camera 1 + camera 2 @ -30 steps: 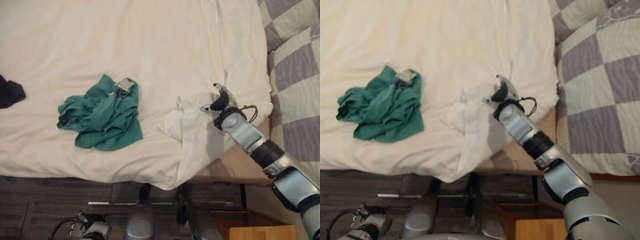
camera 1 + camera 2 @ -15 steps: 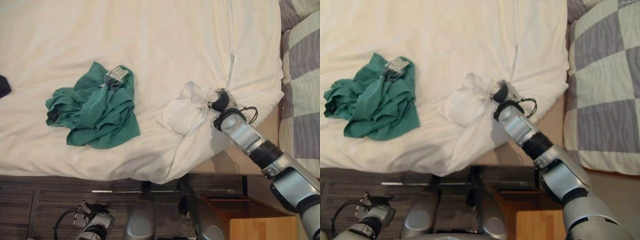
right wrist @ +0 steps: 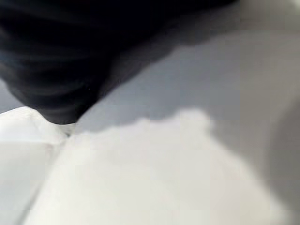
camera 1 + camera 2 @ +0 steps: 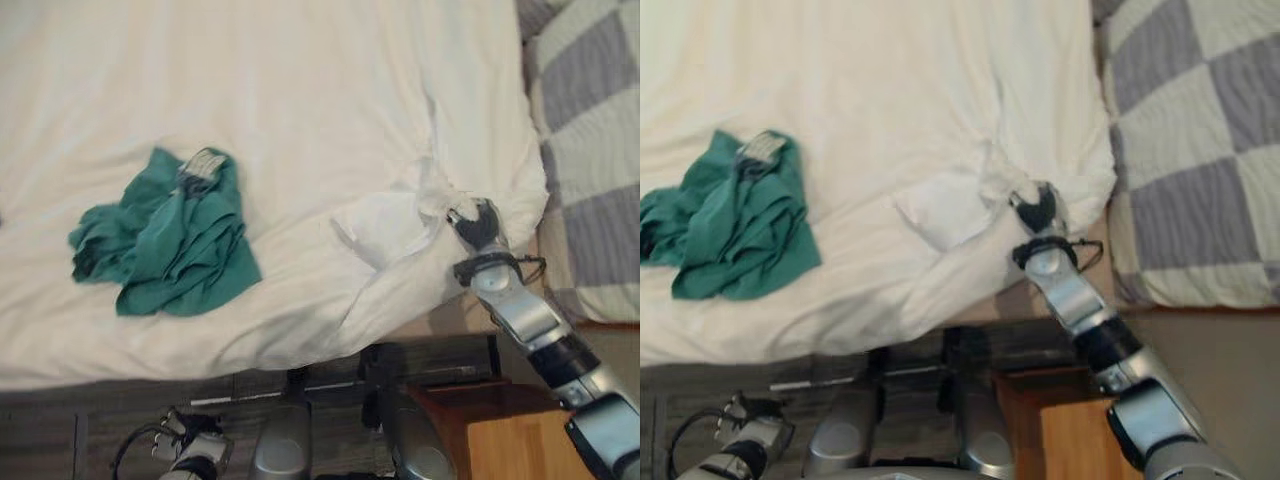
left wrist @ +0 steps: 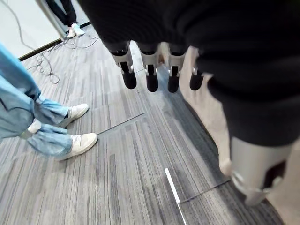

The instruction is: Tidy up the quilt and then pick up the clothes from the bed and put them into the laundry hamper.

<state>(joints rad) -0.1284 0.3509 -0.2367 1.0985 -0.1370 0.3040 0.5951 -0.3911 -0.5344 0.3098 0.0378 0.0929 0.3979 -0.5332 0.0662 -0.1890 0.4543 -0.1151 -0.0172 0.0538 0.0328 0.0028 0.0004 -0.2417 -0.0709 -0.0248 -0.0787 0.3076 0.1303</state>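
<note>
Bed (image 4: 470, 315): we see its bare tan edge just below the quilt's bunched corner.
Quilt (image 4: 300, 100): white, it covers the bed, with its near right corner gathered into a wrinkled fold.
Green garment (image 4: 165, 240): we see it crumpled on the quilt's left part.
Checked cover (image 4: 1200, 150): grey and cream squares, lying just right of the quilt.

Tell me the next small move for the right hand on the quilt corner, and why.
Probably draw the right hand, shut on the bunched corner of the white quilt, out toward the bed's near right corner by the checked pillow. The corner is folded back and puckered, so it isn't flat yet. The green clothes lie untouched, and the left hand hangs open over the floor.
</note>
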